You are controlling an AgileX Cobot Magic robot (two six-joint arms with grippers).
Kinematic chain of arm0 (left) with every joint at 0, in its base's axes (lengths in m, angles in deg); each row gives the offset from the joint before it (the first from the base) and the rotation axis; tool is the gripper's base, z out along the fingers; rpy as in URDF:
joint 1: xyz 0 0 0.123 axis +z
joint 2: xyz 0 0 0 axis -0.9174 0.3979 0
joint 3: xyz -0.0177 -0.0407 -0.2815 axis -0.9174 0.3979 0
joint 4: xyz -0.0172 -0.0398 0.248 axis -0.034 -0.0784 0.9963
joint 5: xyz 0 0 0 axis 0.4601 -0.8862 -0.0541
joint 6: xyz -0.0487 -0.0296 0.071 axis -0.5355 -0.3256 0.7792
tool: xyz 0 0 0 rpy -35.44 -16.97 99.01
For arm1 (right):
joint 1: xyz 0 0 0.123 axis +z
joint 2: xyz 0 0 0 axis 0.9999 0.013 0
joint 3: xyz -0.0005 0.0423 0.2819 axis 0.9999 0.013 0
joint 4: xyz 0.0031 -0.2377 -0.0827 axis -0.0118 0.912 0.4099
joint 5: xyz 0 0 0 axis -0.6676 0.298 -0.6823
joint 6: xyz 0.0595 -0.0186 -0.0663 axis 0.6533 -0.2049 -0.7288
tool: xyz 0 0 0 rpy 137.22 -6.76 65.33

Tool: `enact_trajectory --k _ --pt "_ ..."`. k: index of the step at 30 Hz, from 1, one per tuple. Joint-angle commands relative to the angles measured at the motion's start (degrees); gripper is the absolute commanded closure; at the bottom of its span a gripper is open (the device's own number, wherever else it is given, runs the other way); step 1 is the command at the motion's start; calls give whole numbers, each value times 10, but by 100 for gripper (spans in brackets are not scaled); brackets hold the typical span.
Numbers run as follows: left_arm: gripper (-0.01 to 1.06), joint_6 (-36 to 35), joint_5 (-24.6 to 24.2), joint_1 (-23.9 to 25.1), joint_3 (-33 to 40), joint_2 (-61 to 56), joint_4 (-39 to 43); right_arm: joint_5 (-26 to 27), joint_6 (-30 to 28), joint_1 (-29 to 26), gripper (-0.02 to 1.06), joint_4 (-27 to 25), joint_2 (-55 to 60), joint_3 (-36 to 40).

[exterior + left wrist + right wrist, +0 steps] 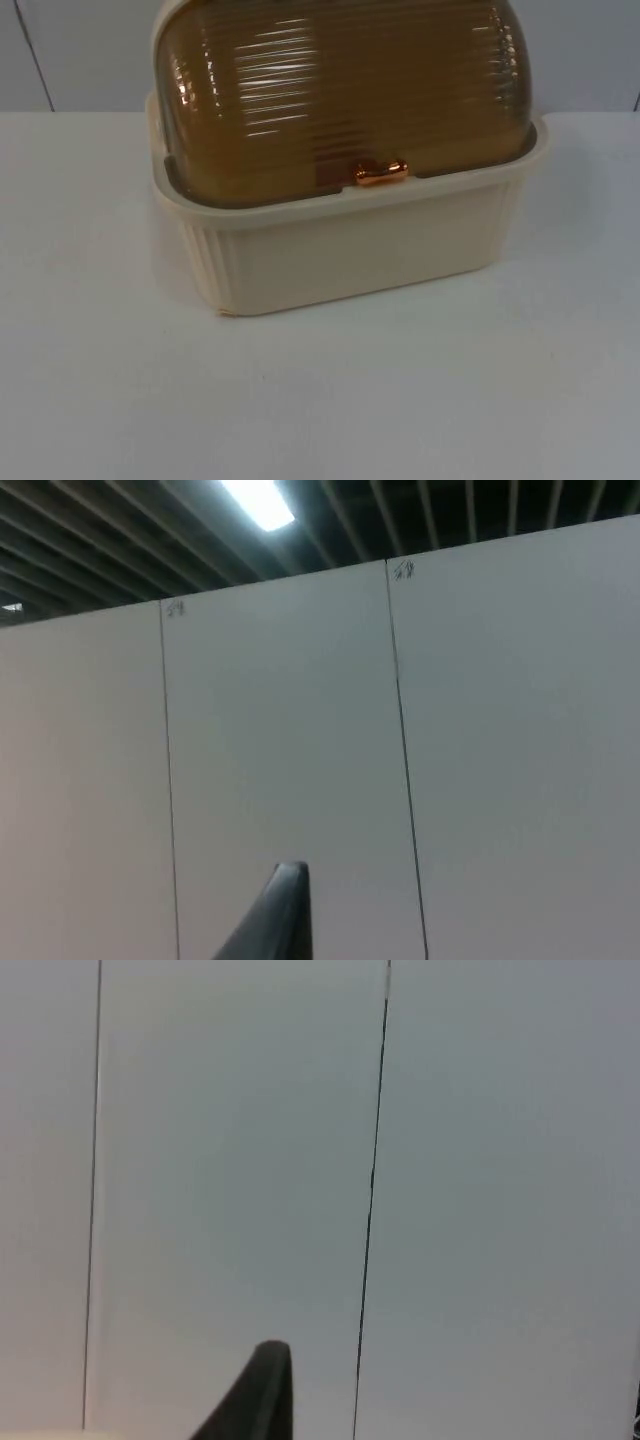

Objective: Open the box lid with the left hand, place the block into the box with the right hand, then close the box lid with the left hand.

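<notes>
A cream ribbed box [350, 255] stands at the middle of the white table, close to the back. Its amber see-through ribbed lid [340, 90] is rolled down shut over the opening. A small copper handle [380, 173] sits at the lid's front edge, on the box rim. A darker patch [332, 155] shows dimly through the lid just behind the handle; I cannot tell what it is. My left gripper [285, 910] is held up, pointing at the grey partition wall [300, 730]. My right gripper [262, 1390] also points at the partition wall [230, 1160], away from the table.
White table top [320, 400] spreads in front of the box and to both sides of it. The partition wall [80, 50] rises right behind the box. Ceiling slats and a lamp [258, 500] show above the wall.
</notes>
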Motion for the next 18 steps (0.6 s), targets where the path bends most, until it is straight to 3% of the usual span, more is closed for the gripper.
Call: enact_trajectory --k 1,5,11,18 --pt "0 11 -6 2 -1 0 -7 -6 -7 -4 0 -7 1 4" --pt "0 37 -5 -10 10 0 -14 -15 -7 -1 0 -6 1 34" --pt "0 37 -48 -19 16 0 -23 -39 -2 4 0 -16 1 62" --pt "0 37 -37 4 15 0 -84 -40 -4 4 0 -31 1 60"
